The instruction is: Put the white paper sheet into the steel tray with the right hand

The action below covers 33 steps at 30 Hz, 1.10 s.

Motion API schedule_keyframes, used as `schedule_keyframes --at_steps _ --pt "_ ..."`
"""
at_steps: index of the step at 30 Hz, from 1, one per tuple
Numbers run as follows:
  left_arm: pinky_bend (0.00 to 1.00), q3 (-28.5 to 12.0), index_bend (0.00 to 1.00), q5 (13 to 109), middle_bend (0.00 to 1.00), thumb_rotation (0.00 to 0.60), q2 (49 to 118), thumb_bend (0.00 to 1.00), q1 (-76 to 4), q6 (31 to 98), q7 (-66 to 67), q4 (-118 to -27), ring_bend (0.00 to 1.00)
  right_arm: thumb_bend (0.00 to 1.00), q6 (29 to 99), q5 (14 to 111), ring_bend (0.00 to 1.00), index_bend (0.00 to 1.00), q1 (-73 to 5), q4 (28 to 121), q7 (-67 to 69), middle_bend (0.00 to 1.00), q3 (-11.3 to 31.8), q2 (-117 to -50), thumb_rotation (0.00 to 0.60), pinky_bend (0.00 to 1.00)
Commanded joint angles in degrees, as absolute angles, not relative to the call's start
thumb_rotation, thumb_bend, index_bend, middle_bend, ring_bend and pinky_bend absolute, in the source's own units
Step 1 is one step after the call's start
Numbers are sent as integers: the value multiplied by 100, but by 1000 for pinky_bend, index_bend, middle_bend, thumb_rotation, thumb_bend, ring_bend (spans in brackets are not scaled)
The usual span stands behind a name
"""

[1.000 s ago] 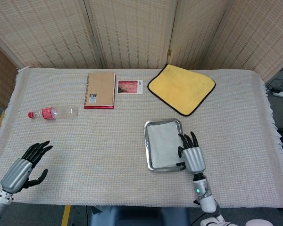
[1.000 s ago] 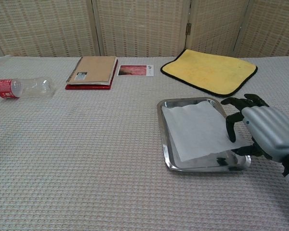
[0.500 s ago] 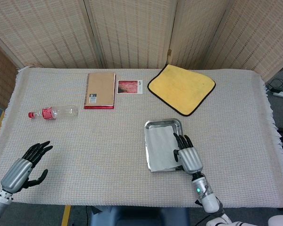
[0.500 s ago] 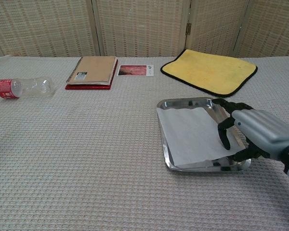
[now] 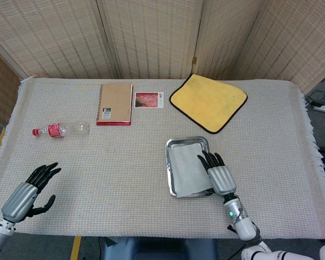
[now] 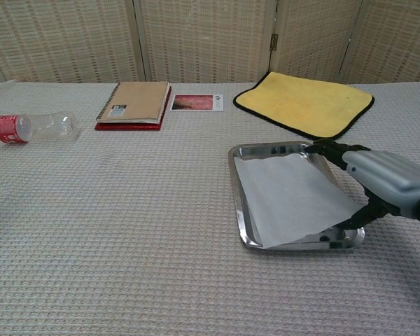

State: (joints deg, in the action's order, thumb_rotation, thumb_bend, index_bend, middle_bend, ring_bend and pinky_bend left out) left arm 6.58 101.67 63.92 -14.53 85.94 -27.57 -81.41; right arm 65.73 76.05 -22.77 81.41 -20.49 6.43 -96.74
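Observation:
The steel tray (image 5: 187, 142) (image 6: 273, 150) lies right of the table's middle. The white paper sheet (image 5: 185, 169) (image 6: 290, 196) is inside it, with its right edge raised over the tray's right rim. My right hand (image 5: 221, 176) (image 6: 385, 180) lies along that rim with its fingers stretched out and apart. Its thumb touches the sheet's near right corner, and nothing is gripped. My left hand (image 5: 27, 195) hovers at the near left edge with spread fingers and holds nothing. The chest view does not show it.
A tan spiral notebook (image 5: 115, 103) (image 6: 134, 102) and a small red picture card (image 5: 149, 99) (image 6: 197, 102) lie at the back. A yellow cloth (image 5: 208, 102) (image 6: 306, 103) is behind the tray. A plastic bottle (image 5: 62, 130) (image 6: 29, 127) lies on its side at the far left.
My right hand moved only slightly at the tray's right rim. The sheet shifted in the tray and its right edge now stands higher. The left hand stayed put.

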Motion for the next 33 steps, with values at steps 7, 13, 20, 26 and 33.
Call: schedule_keyframes --at_steps 7,13,20,26,33 --pt "0 653 0 10261 0 600 6427 581 -1469 8682 -2834 -8082 0 311 6063 7168 0 0 -2492 8799 -2491 0 696 -9189 600 0" --pt "0 669 0 10280 0 600 6389 581 -1452 8760 -2953 -8069 0 311 5401 6077 0 0 -2886 9357 -3198 0 912 -8684 600 0" --pt "0 599 0 10150 0 600 6285 580 -1399 8858 -3022 -8132 0 305 5025 4981 0 0 -3349 9720 -3525 0 1060 -8362 600 0" --pt "0 581 0 10138 0 600 6262 562 -1379 8878 -2950 -8142 0 277 4465 4039 0 0 -3846 9967 -3373 0 1113 -8023 600 0" --pt "0 561 0 10094 0 600 6287 562 -1387 8806 -2875 -8135 0 272 4326 3421 0 0 -4255 10229 -3263 0 955 -7744 600 0"
